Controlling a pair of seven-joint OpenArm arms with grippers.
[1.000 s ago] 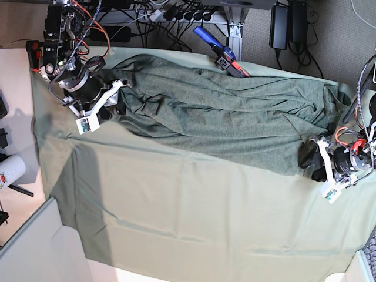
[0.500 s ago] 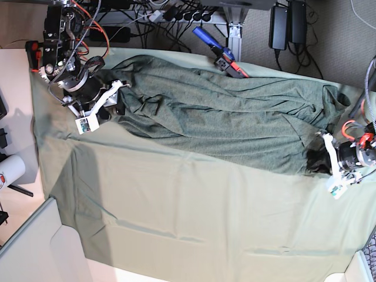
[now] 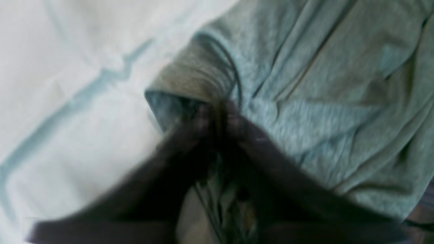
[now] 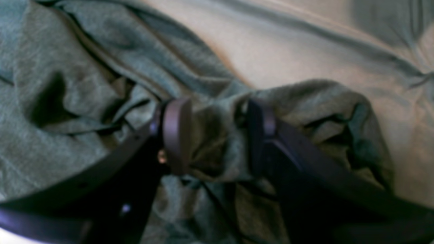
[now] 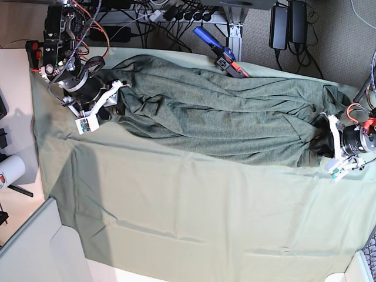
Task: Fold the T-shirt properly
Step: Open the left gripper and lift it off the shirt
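Observation:
The dark olive T-shirt (image 5: 223,117) lies spread and wrinkled across the far half of the pale green table cloth (image 5: 194,200). At the shirt's left end, my right gripper (image 5: 121,95) is open over a bunched wad of its cloth (image 4: 217,142), one pad (image 4: 176,135) on each side. My left gripper (image 5: 325,143) is at the shirt's right end. In the blurred left wrist view its dark fingers (image 3: 206,125) meet on a rolled, hemmed edge of the shirt (image 3: 322,84), so the left gripper (image 3: 218,115) is shut on it.
A blue-handled tool (image 5: 220,53) lies at the table's back edge, just behind the shirt. Cables and black power adapters (image 5: 279,26) sit behind the table. A white roll (image 5: 10,170) is off the left edge and a pale panel (image 5: 35,247) at the lower left.
My left gripper closed on the shirt's right corner and moved toward the back right, dragging that corner with it. The right arm kept its place, its gripper open.

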